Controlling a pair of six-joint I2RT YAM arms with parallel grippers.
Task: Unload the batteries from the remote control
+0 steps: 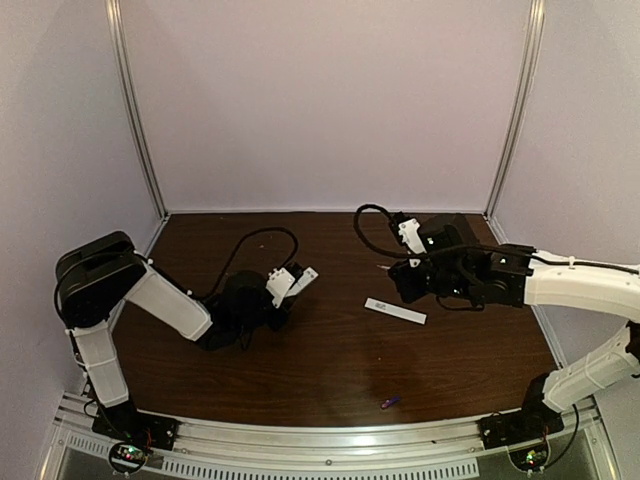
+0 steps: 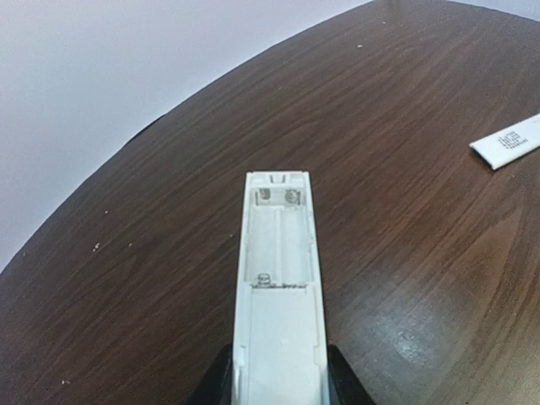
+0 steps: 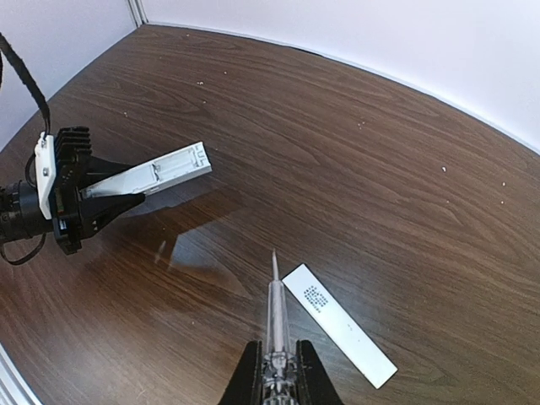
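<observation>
My left gripper [image 2: 278, 375] is shut on the white remote control [image 2: 278, 287], holding it just above the table with the open battery bay facing up. The bay looks empty, with only its springs showing. The remote also shows in the top view [image 1: 301, 278] and the right wrist view [image 3: 160, 174]. Its thin white back cover [image 3: 337, 325] lies flat on the table, also visible in the top view [image 1: 395, 311]. One purple-blue battery [image 1: 389, 402] lies near the front edge. My right gripper [image 3: 277, 375] is shut on a clear-handled screwdriver [image 3: 274, 308], tip pointing towards the remote, beside the cover.
The dark wooden table [image 1: 330, 360] is walled by pale panels at the back and sides. A metal rail [image 1: 320, 440] runs along the front edge. Black cables loop over both arms. The left gripper's body [image 3: 67, 194] sits at the left of the right wrist view.
</observation>
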